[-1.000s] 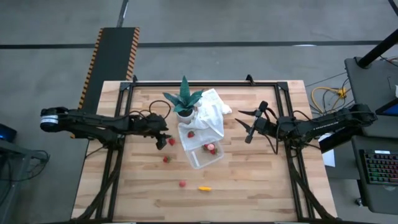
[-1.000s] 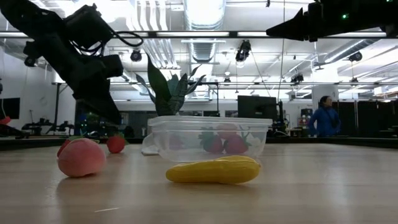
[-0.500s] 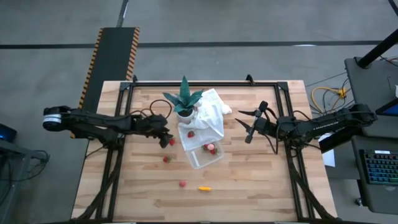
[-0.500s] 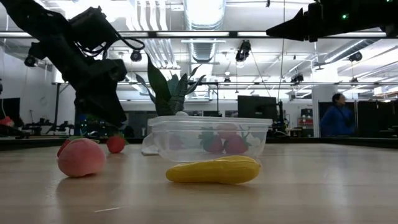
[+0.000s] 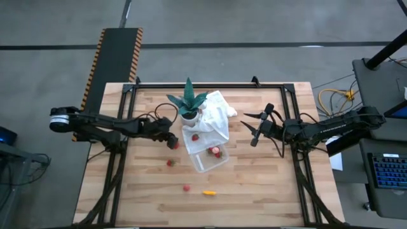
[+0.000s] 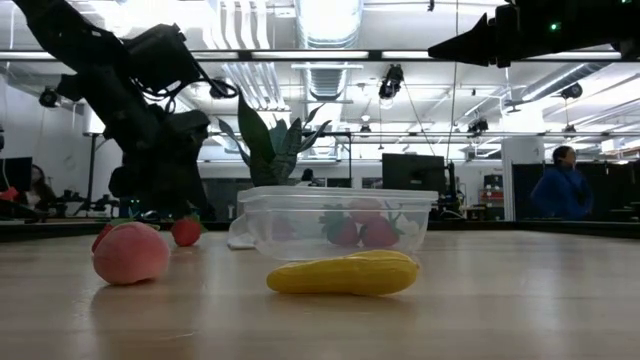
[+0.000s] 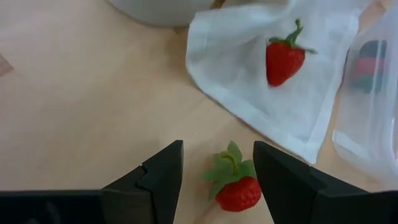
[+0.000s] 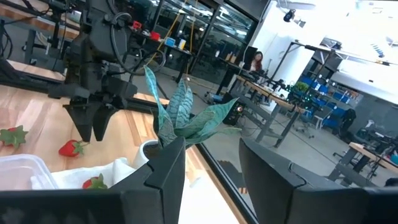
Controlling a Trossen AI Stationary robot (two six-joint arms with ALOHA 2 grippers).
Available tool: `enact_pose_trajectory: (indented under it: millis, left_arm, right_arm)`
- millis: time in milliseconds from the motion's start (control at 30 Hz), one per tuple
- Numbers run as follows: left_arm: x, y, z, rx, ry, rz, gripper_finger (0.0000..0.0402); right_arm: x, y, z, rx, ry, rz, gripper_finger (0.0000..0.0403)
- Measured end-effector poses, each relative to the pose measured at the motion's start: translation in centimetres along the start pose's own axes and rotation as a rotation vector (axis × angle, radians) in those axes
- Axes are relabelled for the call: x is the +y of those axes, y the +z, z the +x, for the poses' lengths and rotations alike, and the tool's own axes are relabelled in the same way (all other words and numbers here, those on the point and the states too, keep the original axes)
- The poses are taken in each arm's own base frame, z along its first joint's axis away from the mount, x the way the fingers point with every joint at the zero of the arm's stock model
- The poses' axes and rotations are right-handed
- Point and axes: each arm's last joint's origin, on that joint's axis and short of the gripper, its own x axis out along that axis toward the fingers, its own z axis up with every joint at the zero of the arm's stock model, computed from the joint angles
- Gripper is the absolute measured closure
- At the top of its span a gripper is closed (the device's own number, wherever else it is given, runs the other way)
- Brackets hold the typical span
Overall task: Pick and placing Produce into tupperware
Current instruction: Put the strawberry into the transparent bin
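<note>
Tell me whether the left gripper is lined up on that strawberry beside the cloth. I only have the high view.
Observer: Yes. The left wrist view shows the left gripper open, with the strawberry on bare wood between its fingers.
Operator: Report where that berry sits against the cloth.
Observer: It lies just off the white cloth's edge, not on it. A second strawberry lies on the cloth itself.
Operator: Give me the right gripper's height.
Observer: The low view shows the right gripper well above the table, far higher than the rim of the tupperware.
</note>
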Motion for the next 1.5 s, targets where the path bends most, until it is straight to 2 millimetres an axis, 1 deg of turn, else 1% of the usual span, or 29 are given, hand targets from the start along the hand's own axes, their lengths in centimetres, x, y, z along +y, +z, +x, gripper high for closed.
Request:
enact_pose_trajectory:
  millis: [167, 600, 1300, 1500]
  left_arm:
    - [0.0, -0.2, 0.5, 0.049, -0.013, 0.000, 0.0221]
    - [-0.3, 0.1, 0.1, 0.031, -0.033, 0.002, 0.0221]
    - [0.0, -0.4, 1.5, 0.088, 0.016, 0.008, 0.0221]
    - [-0.1, -0.3, 1.3, 0.081, 0.009, 0.008, 0.0221]
  right_arm:
    - [0.0, 0.0, 0.0, 0.000, 0.000, -0.001, 0.0263]
    - [0.0, 0.0, 0.0, 0.000, 0.000, -0.017, 0.0264]
    - [0.0, 0.0, 0.0, 0.000, 0.000, -0.017, 0.0264]
    - [0.0, 0.0, 0.0, -0.001, 0.000, -0.017, 0.0264]
